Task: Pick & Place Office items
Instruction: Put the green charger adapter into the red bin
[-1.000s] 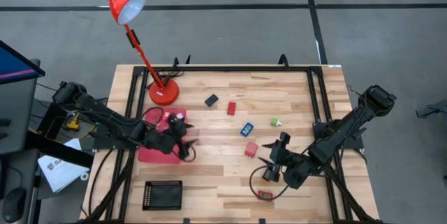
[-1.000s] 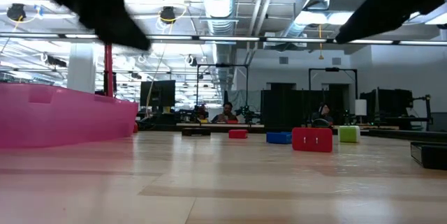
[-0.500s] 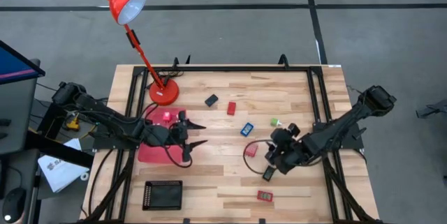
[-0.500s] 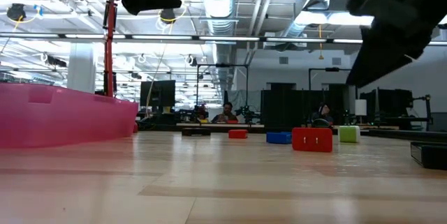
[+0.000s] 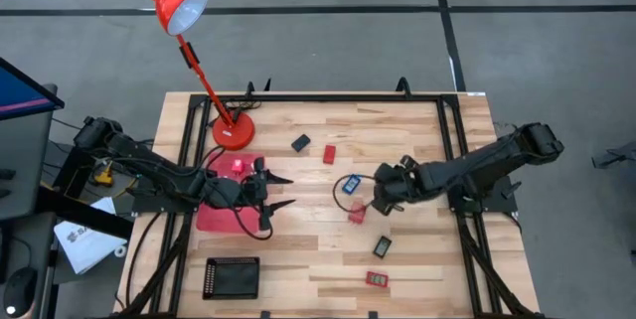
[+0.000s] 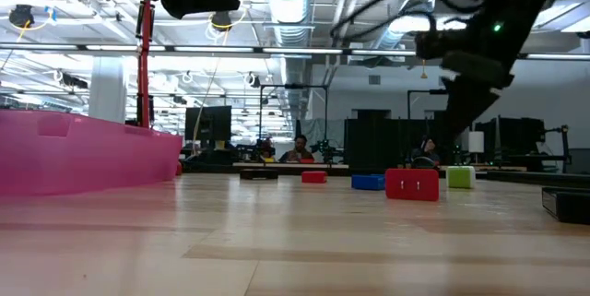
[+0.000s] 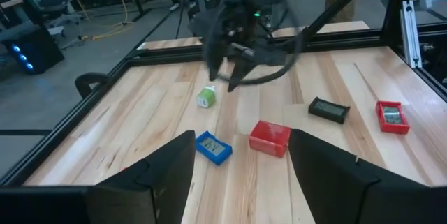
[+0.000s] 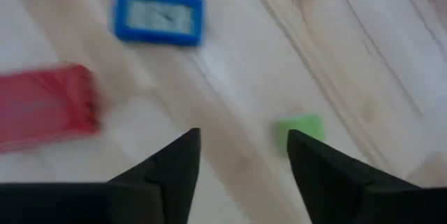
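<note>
Overhead, the right gripper (image 5: 376,198) hangs mid-table with its fingers spread and nothing between them. A red block (image 5: 357,212) lies just beside its tips, a blue piece (image 5: 351,184) close on the far side, and the green piece is hidden under the arm. A black piece (image 5: 383,247) and a second red piece (image 5: 377,278) lie nearer the table's front edge, well clear of the claw. Another black piece (image 5: 300,143) and a red one (image 5: 329,154) sit toward the lamp (image 5: 189,41). The left gripper (image 5: 281,190) waits with fingers apart at the edge of the pink tray (image 5: 211,219); a black tray (image 5: 231,277) lies in front of it.

Low view: the right arm hangs above the red block (image 6: 411,184), with the blue piece (image 6: 368,182) and green piece (image 6: 459,177) to either side.

Left wrist view: its fingers (image 7: 162,176) stand apart, facing the blue piece (image 7: 213,147), red block (image 7: 269,137), green piece (image 7: 206,98), black piece (image 7: 328,109) and red piece (image 7: 391,116).

Right wrist view: between the parted fingers (image 8: 174,166) lies bare wood; the green piece (image 8: 299,126), blue piece (image 8: 159,15) and red block (image 8: 43,107) lie just ahead.
</note>
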`<state>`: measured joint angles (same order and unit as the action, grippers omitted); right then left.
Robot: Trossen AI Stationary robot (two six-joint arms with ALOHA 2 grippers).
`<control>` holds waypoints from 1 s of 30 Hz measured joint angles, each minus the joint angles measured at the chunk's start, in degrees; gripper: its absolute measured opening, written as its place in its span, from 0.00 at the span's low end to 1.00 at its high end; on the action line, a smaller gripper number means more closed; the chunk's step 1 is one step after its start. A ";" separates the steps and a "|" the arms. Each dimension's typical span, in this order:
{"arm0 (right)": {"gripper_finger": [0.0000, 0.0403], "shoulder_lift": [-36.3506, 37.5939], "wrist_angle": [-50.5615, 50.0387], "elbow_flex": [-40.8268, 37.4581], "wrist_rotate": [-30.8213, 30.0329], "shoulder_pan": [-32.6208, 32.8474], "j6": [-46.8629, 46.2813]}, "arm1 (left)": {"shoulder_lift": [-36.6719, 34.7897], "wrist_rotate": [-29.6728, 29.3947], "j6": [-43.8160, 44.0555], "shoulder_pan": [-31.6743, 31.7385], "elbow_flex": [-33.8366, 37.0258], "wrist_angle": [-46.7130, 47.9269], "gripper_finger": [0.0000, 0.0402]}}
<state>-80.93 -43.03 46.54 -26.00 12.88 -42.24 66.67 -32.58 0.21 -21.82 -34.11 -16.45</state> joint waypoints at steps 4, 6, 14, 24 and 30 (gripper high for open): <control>0.63 0.00 -4.49 0.00 2.55 -6.60 5.66 | 0.00 2.13 0.00 0.02 0.00 -0.04 0.58; 0.68 0.00 -5.35 0.00 4.36 -9.73 7.50 | 0.00 2.64 -0.01 0.02 0.00 -0.03 0.59; 0.74 0.00 -4.06 0.00 14.75 -18.79 14.01 | 0.00 2.69 0.00 0.02 0.00 1.00 0.59; 0.74 0.00 0.97 -2.67 21.78 -21.85 18.59 | 0.00 5.07 0.02 -0.04 0.00 1.03 0.59; 0.74 -0.87 3.40 -7.14 21.01 -22.12 20.67 | 0.00 5.07 0.04 -0.04 0.00 1.01 0.59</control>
<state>-81.80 -39.63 39.40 -4.99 -9.23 -21.57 66.67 -27.51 0.25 -21.87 -34.11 -15.44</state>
